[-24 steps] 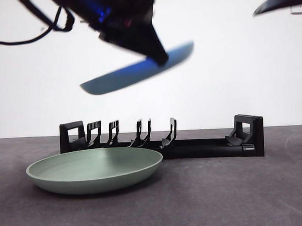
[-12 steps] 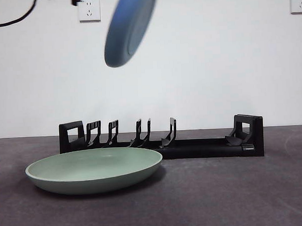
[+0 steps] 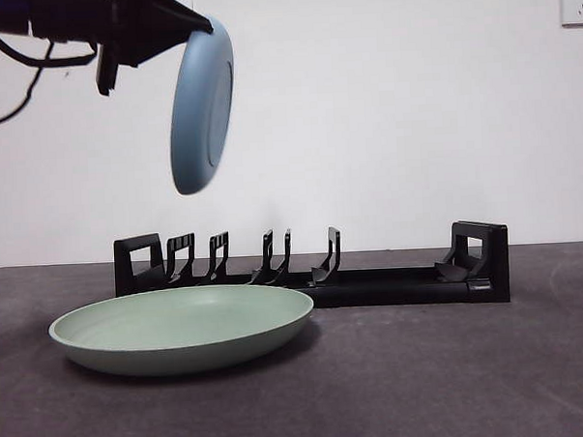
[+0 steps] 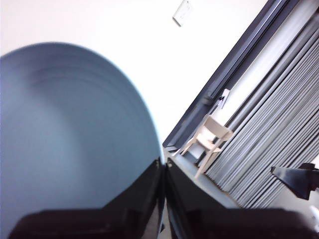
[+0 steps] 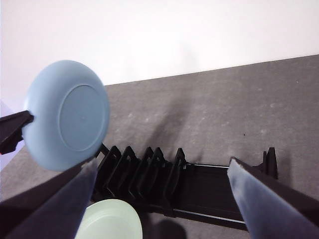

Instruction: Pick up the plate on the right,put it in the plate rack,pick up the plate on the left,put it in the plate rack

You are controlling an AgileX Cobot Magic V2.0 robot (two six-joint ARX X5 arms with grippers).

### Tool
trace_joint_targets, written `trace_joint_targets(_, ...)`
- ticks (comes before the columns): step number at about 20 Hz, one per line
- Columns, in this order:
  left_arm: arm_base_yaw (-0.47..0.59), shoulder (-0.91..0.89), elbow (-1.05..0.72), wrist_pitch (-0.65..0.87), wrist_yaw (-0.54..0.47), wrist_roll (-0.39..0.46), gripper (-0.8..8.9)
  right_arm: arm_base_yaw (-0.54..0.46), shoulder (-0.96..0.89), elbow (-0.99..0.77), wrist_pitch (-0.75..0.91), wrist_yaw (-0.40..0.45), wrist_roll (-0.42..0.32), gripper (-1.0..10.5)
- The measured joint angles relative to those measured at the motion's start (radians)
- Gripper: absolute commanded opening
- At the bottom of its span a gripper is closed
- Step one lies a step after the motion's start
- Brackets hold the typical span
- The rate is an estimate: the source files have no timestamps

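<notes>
The left gripper (image 3: pixel 191 24) is clamped on the rim of the blue plate (image 3: pixel 201 104), its two black jaws pressed together on the plate's edge in the left wrist view, where the plate's hollow face (image 4: pixel 70 134) fills the lower left of the frame. In the front view the plate hangs nearly on edge, high in the air, its long axis running almost vertical with the top leaning a little to the right, gripped at its upper rim. It is above the left part of the plate rack (image 3: pixel 313 276), well clear of the dividers. The right wrist view shows the plate's underside (image 5: pixel 67 114). The right gripper (image 5: pixel 159 199) hangs with its jaws wide apart, holding nothing. The green plate (image 3: pixel 182 328) lies flat on the table (image 3: pixel 454 386) in front of the rack's left half.
</notes>
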Motion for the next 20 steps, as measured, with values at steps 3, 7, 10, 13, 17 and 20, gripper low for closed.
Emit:
trace_joint_targets(3,-0.001,0.033,0.0,0.064,0.003,-0.049,-0.09,0.0,0.002,0.0,0.0,0.0,0.0,4.4)
trace_joint_targets(7,-0.001,0.087,0.0,0.082,0.0,-0.092,-0.09,0.0,0.009,0.0,0.0,0.0,-0.001,4.4)
trace_joint_targets(10,-0.001,0.123,0.0,0.081,-0.011,-0.105,-0.09,0.0,0.01,0.0,0.0,0.0,-0.012,4.4)
trace_joint_targets(13,-0.001,0.135,0.0,0.079,-0.024,-0.105,-0.09,0.0,0.01,0.0,0.0,0.0,-0.016,4.4)
trace_joint_targets(17,-0.001,0.135,0.0,0.06,-0.05,-0.093,-0.09,0.0,0.013,0.0,0.0,0.0,-0.019,4.4)
trace_joint_targets(20,0.0,0.136,0.0,0.011,-0.061,-0.067,-0.09,0.0,0.014,0.0,0.0,0.0,-0.019,4.4)
